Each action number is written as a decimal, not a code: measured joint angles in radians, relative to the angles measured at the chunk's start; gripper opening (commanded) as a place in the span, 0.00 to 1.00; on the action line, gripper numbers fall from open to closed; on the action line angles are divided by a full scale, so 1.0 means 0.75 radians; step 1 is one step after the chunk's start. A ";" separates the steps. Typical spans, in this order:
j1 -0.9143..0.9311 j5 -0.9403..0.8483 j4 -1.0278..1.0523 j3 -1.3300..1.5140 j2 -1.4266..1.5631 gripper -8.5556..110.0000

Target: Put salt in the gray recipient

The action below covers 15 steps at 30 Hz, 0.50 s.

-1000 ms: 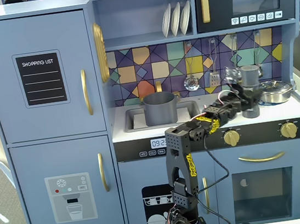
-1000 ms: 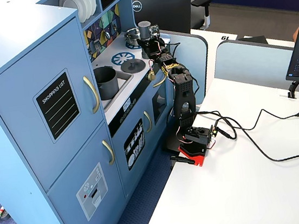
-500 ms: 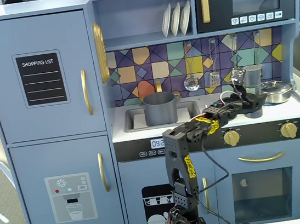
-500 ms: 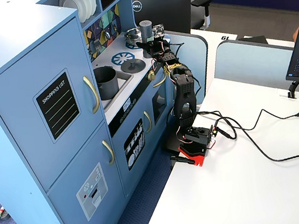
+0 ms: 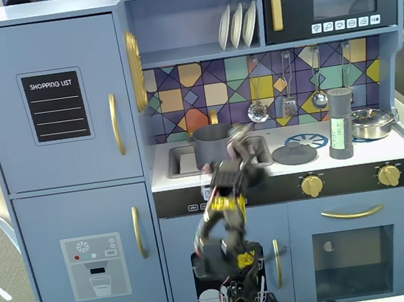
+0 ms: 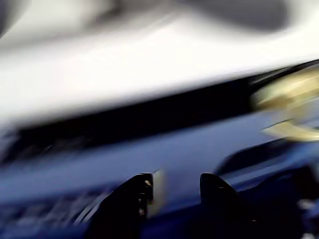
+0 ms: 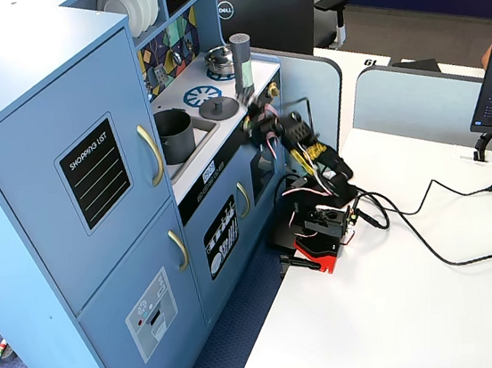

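The salt shaker (image 5: 338, 124) stands upright on the toy kitchen's counter (image 5: 403, 147), at the right in the front fixed view, just beside the shiny silver pan (image 5: 372, 123) and near the flat gray lid (image 5: 295, 154) lying on the hob. The gray pot (image 5: 214, 146) sits in the sink (image 5: 181, 162), well apart from the shaker, and nothing in these pictures shows whether any salt has gone in.

The arm is a blur of motion in both fixed views, folded low in front of the cupboard left of the oven — its pincer (image 5: 238, 134) seems to be near the counter edge by the pot, though the smear makes that uncertain. In the wrist view the two dark fingertips (image 6: 135, 196) stand apart with only blue cabinet front between them, so the pincer (image 6: 172, 191) is spread and grips nothing.

Judged from how things lie, the shaker stands at rest on the counter; either the shaking is over, or the grasp and the carry to the pot are still to come.
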 measured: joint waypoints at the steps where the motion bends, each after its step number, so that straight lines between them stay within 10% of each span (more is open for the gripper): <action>1: -0.100 -0.002 0.025 0.088 0.096 0.07; 15: -0.607 0.137 -0.006 0.969 0.468 0.07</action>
